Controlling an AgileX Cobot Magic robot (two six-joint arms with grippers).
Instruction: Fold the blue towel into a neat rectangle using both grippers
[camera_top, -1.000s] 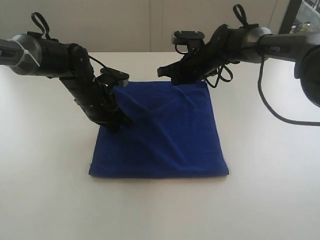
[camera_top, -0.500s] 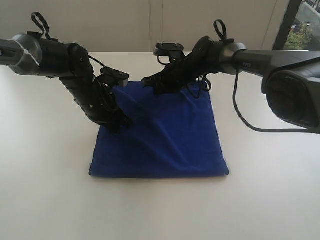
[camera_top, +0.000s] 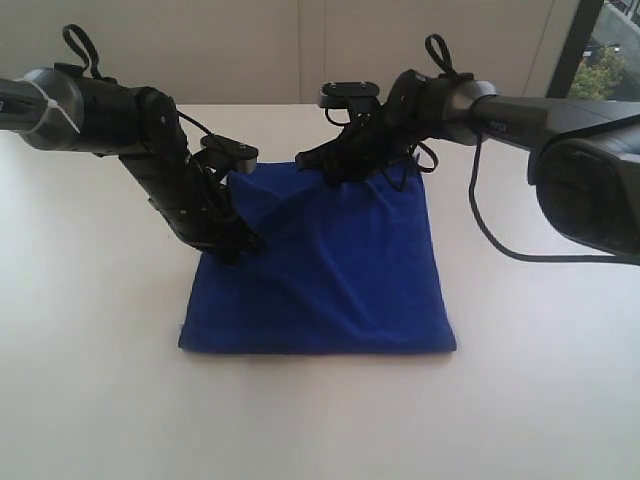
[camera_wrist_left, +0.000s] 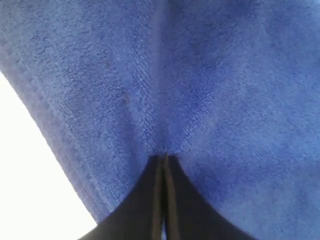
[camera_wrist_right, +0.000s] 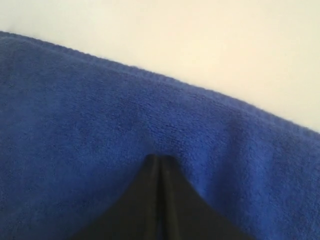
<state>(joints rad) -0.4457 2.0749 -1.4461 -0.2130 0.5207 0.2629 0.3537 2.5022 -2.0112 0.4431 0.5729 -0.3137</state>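
Blue towel — left pincer, right pincer clenched on it; wrist views alone show tips.

Item: blue towel, deep royal blue, approx. square, lying on white bench. Near edge flat; far-left part bunched & raised. Left claw pinched onto cloth at towel's left side. Right claw pinched onto cloth just inside far hem.
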